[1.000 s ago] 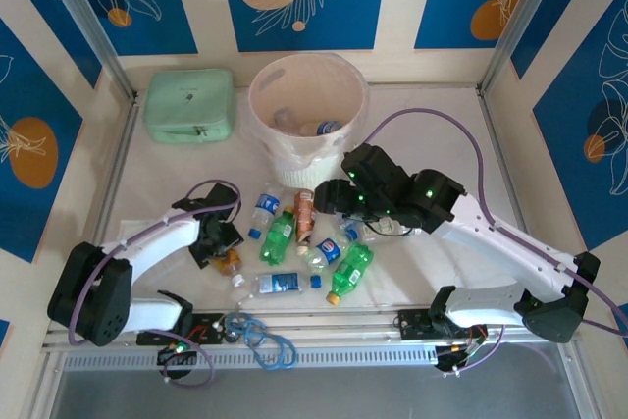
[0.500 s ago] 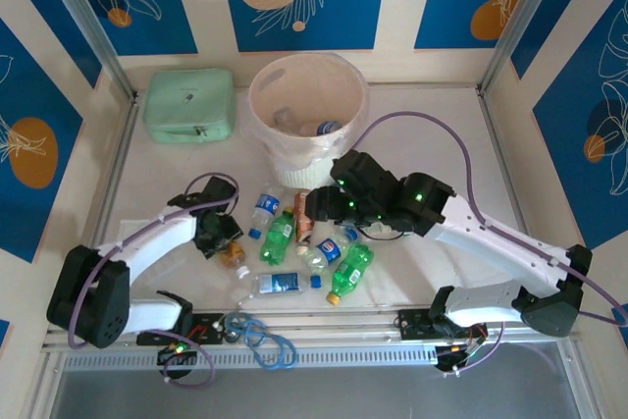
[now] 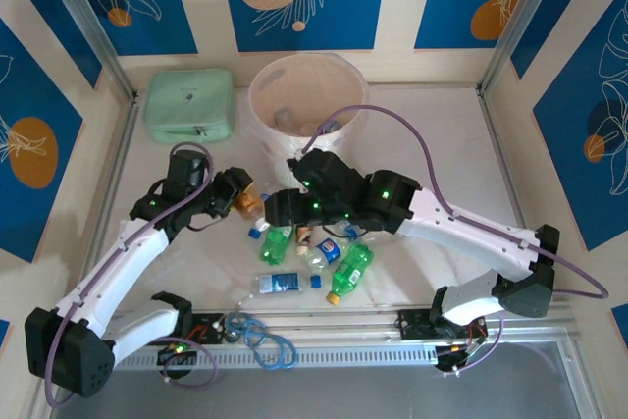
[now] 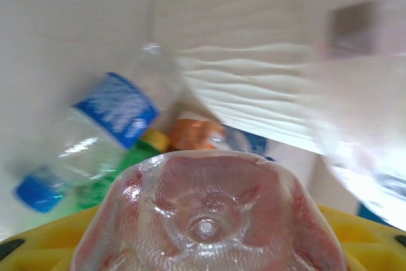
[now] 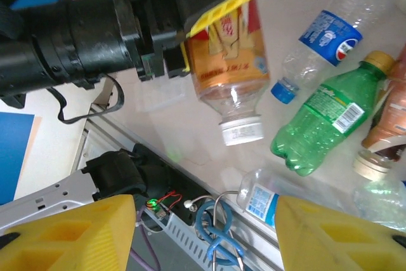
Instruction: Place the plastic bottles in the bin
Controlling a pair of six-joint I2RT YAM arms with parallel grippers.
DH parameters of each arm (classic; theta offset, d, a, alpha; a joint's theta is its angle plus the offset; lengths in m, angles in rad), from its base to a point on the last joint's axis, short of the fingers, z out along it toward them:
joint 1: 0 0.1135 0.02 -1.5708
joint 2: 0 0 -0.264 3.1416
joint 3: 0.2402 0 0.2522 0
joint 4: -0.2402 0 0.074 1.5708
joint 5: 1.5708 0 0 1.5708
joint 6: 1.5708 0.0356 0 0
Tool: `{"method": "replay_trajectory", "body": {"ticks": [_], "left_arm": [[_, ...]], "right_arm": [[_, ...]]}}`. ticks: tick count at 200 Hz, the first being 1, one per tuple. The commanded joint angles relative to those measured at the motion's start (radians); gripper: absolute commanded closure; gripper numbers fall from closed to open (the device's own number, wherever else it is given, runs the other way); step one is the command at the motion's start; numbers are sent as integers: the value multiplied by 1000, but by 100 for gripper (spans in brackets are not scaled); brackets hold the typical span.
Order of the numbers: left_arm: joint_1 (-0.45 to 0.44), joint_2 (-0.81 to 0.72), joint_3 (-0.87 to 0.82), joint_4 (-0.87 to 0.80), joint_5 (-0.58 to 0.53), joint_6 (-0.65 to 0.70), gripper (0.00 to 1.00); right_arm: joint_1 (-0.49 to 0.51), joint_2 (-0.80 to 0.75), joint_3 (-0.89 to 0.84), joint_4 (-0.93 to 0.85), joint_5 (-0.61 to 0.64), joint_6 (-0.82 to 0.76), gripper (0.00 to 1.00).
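Note:
My left gripper (image 3: 238, 200) is shut on an orange-red labelled plastic bottle (image 5: 227, 49), held off the table with its white cap (image 5: 242, 132) pointing down. Its ribbed clear base (image 4: 206, 220) sits between my yellow fingers (image 4: 38, 245), close to the bin's white wall (image 4: 254, 87). The round bin (image 3: 348, 76) stands at the back centre. My right gripper (image 5: 203, 207) hangs open and empty over the pile, beside the left one (image 3: 280, 208). Loose bottles lie below: green ones (image 3: 278, 240) (image 3: 351, 267), blue-labelled clear ones (image 3: 285, 283) (image 5: 330, 36), a brown one (image 5: 387, 138).
A mint-green case (image 3: 191, 105) sits at the back left beside the bin. A blue stethoscope (image 3: 260, 336) lies on the front rail (image 5: 190, 245) near the arm bases. The right arm's purple cable (image 3: 392, 120) loops over the table by the bin.
My left gripper has lifted the orange bottle off the table and carried it up toward the bin. The right gripper has swung left over the bottle pile.

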Motion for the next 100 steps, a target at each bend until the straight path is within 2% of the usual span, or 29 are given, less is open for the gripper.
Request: {"method": "replay_trajectory", "body": {"ticks": [1,42,100], "left_arm": [[13,-15,46,126,124,-55,44],[19,-36,25,283,184,-119,43],[19,-37,-35,523,255,-235,44]], "right_arm": [[15,21,32,23,-51,-24,43],[-39,4,-13,22,-73,55,46],[-151,-75,-162,211,-309,122,45]]}}
